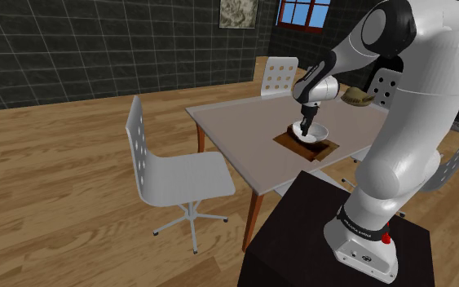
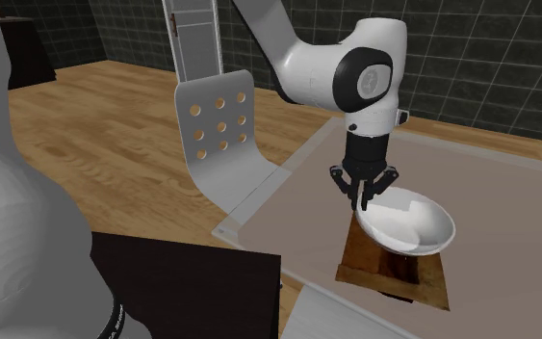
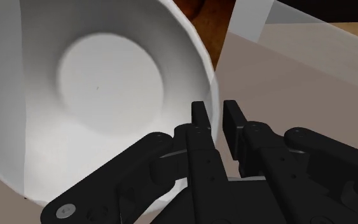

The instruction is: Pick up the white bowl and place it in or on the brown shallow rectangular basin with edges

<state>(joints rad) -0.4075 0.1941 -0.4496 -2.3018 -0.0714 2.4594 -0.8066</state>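
Your gripper [image 2: 363, 199] is pinching the white bowl [image 2: 408, 223] by its rim, with one finger inside and one outside. In the second exterior view the bowl is lying at four o'clock of the fingers, over the brown basin [image 2: 394, 273] on the table [image 2: 293, 212] — whether they're touching, you cannot tell.

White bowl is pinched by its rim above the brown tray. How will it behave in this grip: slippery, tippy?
Probably stiff: the white bowl shows no bend where the gripper clasps its thin rim. That off-centre hold likely lets it pivot or sag. Its smooth wall may slip between the fingers.
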